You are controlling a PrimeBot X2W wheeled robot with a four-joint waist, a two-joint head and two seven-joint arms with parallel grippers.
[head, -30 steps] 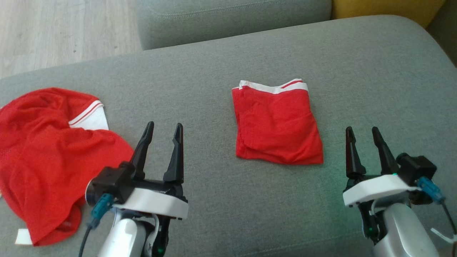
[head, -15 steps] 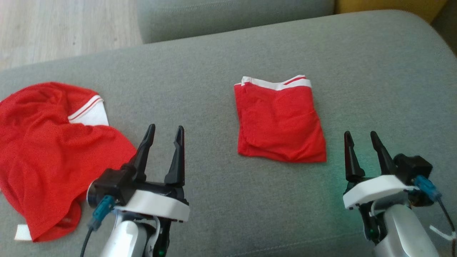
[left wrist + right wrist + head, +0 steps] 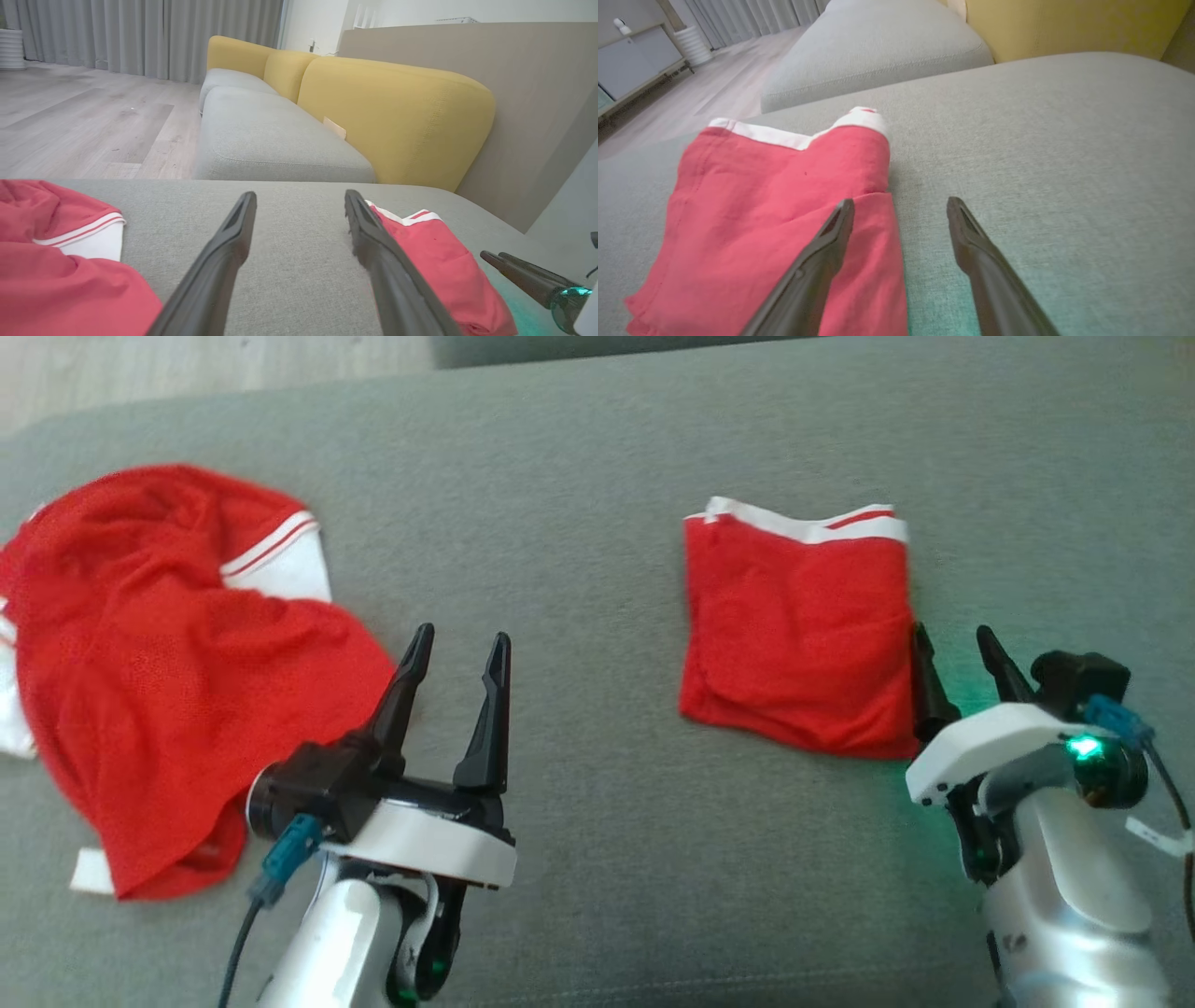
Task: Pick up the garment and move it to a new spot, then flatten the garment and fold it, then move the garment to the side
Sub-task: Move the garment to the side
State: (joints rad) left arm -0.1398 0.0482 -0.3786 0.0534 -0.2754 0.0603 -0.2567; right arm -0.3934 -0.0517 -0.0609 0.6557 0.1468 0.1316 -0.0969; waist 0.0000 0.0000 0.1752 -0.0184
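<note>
A broad grey sofa seat cushion (image 3: 597,439) of coarse woven cloth, rounded at its edges, carries everything. In the left wrist view a second grey seat cushion (image 3: 275,140) lies beyond it, backed by plump mustard-yellow back cushions (image 3: 397,112), with a pale wood-plank floor (image 3: 79,116) alongside.

The red mesh jersey shirt (image 3: 159,653) lies on the near cushion at the robot's left, crumpled into a rumpled, rounded heap with deep folds. Its open-weave texture shows in the head view. One white short sleeve (image 3: 285,569), edged with red-and-white striped trim, pokes out on the heap's far side, and small white scraps show at its near and left edges. No lettering faces up.

Well apart from it, to the right, rests a smaller red cloth piece (image 3: 798,625), smoother in weave, folded into a rough square with a white band along its far edge.

The left gripper (image 3: 464,635) has a white wrist shell, a black body and two long, tapering dark fingers. Its jaws stand apart and empty over bare cushion, just beside the shirt's near right edge. The right gripper (image 3: 952,633), of the same build with a green light glowing at its wrist, also has its jaws apart and empty. Its left finger (image 3: 831,238) lies over the small piece's right edge; whether it touches the cloth cannot be told.
</note>
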